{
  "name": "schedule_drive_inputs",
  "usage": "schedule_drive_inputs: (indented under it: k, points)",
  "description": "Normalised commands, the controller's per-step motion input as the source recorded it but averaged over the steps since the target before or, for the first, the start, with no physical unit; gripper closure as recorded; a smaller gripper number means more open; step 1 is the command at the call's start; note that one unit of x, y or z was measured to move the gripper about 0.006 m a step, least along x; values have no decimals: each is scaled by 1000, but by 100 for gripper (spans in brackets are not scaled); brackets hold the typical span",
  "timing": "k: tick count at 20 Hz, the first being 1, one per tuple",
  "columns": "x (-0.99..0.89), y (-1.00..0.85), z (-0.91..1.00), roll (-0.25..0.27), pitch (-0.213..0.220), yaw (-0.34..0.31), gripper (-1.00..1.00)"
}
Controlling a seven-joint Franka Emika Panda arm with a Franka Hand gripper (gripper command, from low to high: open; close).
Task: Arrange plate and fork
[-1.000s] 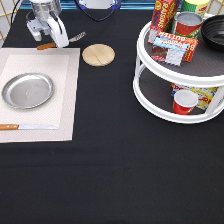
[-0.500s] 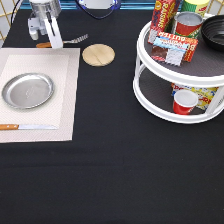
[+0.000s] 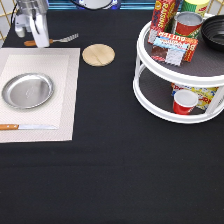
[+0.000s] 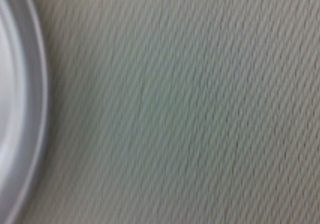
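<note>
Hanging upright over fork (image 3: 59, 39), end effector (image 3: 35, 40), beyond plate (image 3: 27, 90).

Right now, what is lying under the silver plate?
The plate rests on a pale woven placemat, which lies on the black table. The mat part directly beneath the plate is covered, so it cannot be seen.

Beige placemat (image 3: 65, 107) with knife (image 3: 27, 127), wooden disc (image 3: 98, 54) beside it, two-tier white turntable (image 3: 165, 107) of cans and packets.
</note>
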Motion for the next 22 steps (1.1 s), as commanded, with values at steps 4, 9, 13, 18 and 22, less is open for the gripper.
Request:
schedule_drive_inputs:
  k: [4,9,13,18,22]
  points:
    - [469,-411,-61,-5,108,-119,100]
    - [318,-397,-201,0,109,-114,100]
    - [-134,-156,-256,0,108,-108,100]
    - [-179,-27,-98,0,67,-8,100]
    - [1,-31,-64,0,78,-35,100]
